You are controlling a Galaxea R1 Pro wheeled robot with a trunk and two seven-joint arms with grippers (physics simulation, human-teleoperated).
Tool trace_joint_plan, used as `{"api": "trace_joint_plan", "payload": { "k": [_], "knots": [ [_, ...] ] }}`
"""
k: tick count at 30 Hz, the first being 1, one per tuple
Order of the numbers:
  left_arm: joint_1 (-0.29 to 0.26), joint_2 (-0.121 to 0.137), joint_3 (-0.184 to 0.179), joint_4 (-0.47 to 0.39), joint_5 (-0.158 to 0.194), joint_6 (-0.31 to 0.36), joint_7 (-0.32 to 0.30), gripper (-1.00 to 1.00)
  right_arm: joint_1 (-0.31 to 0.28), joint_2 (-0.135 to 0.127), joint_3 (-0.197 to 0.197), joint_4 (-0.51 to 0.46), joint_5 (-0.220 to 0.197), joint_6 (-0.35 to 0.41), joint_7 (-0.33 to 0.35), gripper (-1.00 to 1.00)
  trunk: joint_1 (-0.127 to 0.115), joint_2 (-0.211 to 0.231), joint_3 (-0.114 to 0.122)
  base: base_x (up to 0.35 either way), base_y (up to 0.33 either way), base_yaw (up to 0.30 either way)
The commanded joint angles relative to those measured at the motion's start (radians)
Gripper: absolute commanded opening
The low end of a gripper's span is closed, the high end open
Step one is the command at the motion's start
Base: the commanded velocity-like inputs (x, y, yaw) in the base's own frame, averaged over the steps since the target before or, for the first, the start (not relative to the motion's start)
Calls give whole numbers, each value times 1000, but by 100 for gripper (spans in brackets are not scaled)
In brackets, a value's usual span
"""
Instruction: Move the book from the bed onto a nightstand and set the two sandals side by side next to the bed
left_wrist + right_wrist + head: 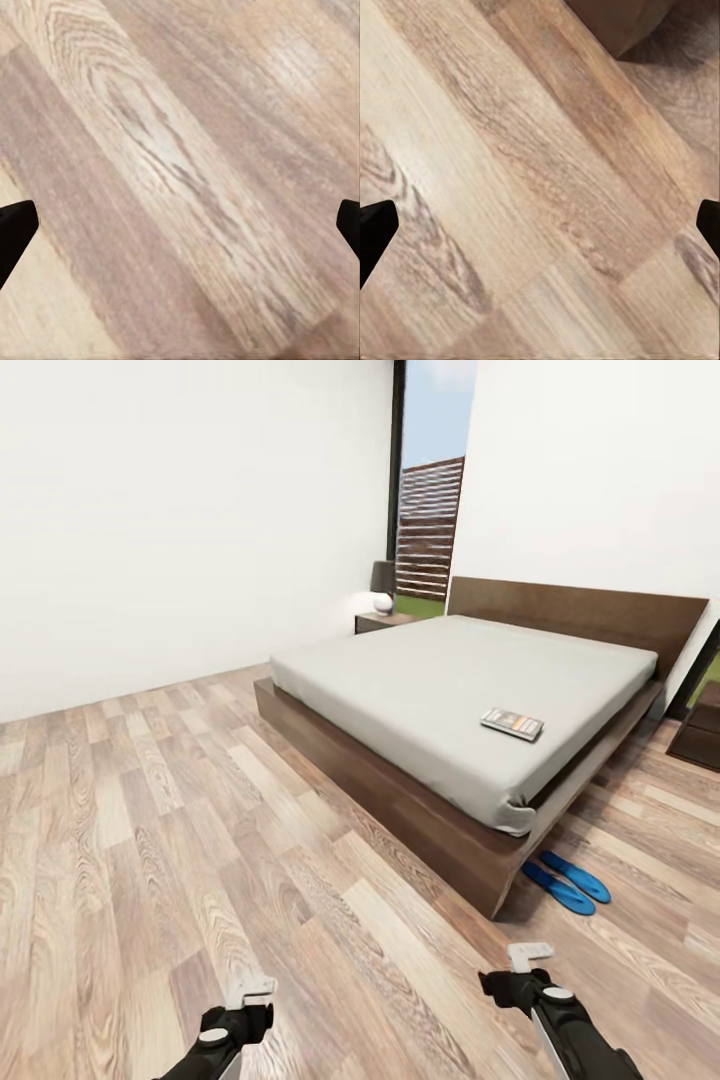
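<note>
I'm standing off from the foot corner of the large low bed with its dark-brown wooden platform frame and plain light-grey mattress (440,680), looking across the light-brown wood-plank floor (150,830). The small thin paperback book with a dark cover and pale lettering (512,724) lies flat on the mattress, near the side edge farthest from the lamp nightstand and well in from the foot. The pair of bright-blue flat sandals (566,882) rests on the floor just beside the bed's foot corner, the two soles close together and roughly parallel.

My left hand (250,992) and right hand (528,957) hang low over bare floor, both released: each wrist view shows the two dark fingertips (15,232) (375,229) spread wide to the edges with nothing between them.

I judge the book light and fairly stiff but thin, sitting on a soft surface that will give under pressure. I'd take it across a short edge, pressing slightly into the mattress to get a finger beneath it. The sandals look light, flat and probably flexible; the strap or the sole's edge is the sensible place to pinch.

A low dark-brown wooden nightstand (383,621) carrying a lamp (383,586) stands beside the headboard on the far side; another dark cabinet (702,732) shows at the right edge.
</note>
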Motion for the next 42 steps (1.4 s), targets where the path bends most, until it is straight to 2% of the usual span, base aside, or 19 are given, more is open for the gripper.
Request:
{"api": "trace_joint_plan", "payload": {
  "k": [1,6,10,14,15,17,19,21,24,28,32,40,42],
  "knots": [
    [0,1,-9,10,10,-4,8,100,0,0,-5,35,3,-21,8,100,-4,7,2,0,0,0],
    [-1,1,-9,48,13,-36,7,100,0,-1,-6,95,-20,-59,7,100,-23,42,18,0,0,0],
    [-2,2,-9,96,13,-47,5,100,-1,-2,-6,188,-26,-114,4,100,-39,70,31,0,0,0],
    [-2,3,-8,108,17,-50,4,100,-13,-4,-6,388,-29,-241,-11,100,-54,98,43,0,0,0],
    [-2,5,-8,110,39,-63,3,100,-16,-6,-6,460,-30,-291,-37,100,-58,105,46,0,0,0],
    [-2,7,-8,110,56,-73,3,100,-16,-7,-7,480,-31,-304,-45,100,-65,119,52,0,0,0],
    [-2,11,-8,111,110,-94,1,100,-19,-11,-7,520,-36,-324,-61,100,-73,133,59,0,0,0],
    [-2,12,-7,111,118,-97,-1,100,-20,-13,-8,528,-38,-341,-67,100,-81,147,65,0,0,0],
    [-2,11,-11,111,124,-104,-18,100,-19,-13,-10,530,-41,-426,-72,100,-92,168,74,0,0,0],
    [-2,10,-13,138,125,-123,-23,100,-19,-13,-9,524,-39,-453,-74,100,-108,196,87,0,0,0],
    [-2,7,-7,207,127,-174,-25,100,-19,-13,-7,524,-38,-462,-75,100,-123,224,99,0,0,0],
    [-1,7,-4,252,133,-197,-26,100,-16,-15,-1,540,-29,-463,-74,100,-154,280,125,0,0,0],
    [0,7,-4,283,134,-199,-26,100,-15,-15,0,610,-29,-461,-73,100,-161,294,131,0,0,0]
  ]
}}
